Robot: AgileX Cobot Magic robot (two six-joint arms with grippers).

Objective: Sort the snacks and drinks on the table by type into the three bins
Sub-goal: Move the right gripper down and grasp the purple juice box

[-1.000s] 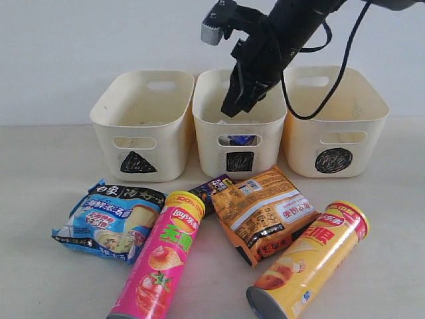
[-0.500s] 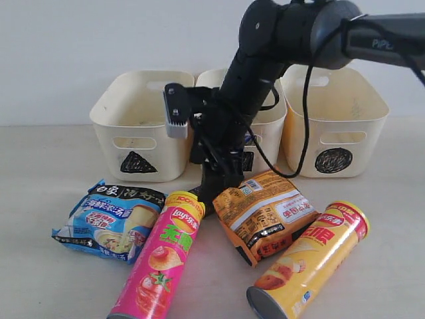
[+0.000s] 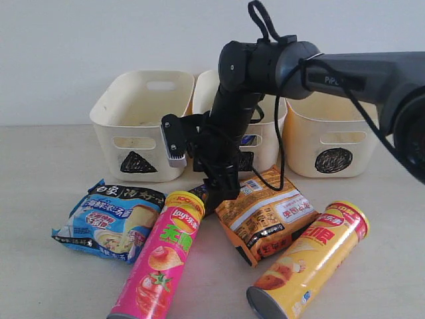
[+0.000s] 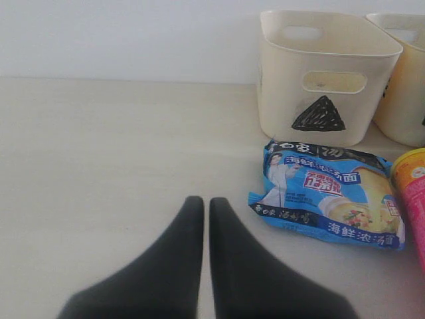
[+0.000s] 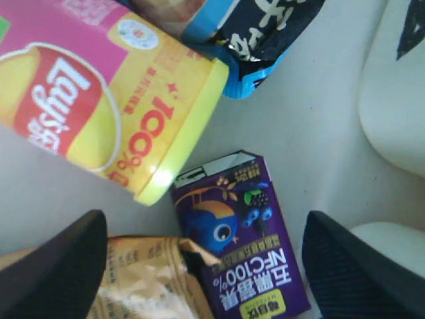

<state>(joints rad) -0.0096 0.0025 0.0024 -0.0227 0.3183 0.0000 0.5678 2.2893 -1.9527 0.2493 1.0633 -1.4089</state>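
My right gripper (image 3: 222,191) (image 5: 206,266) hangs open just above the small dark purple pack (image 5: 255,259), one finger on each side and not touching it. The pack lies flat on the table (image 3: 40,166) between the pink chip tube (image 3: 159,259) (image 5: 93,100) and the orange packet (image 3: 262,212) (image 5: 139,282). The blue-white packet (image 3: 109,222) (image 4: 332,199) lies at the left, the yellow tube (image 3: 309,262) at the right. My left gripper (image 4: 206,203) is shut and empty over bare table beside the blue-white packet.
Three cream bins stand in a row at the back: triangle (image 3: 143,126) (image 4: 319,80), square (image 3: 201,100), circle (image 3: 335,129). My right arm crosses in front of the square bin. Something blue (image 3: 249,140) shows through that bin's handle slot.
My right arm has swung down from above the square bin to the purple pack just in front of that bin, and its jaws now stand wide. The snacks have not moved.
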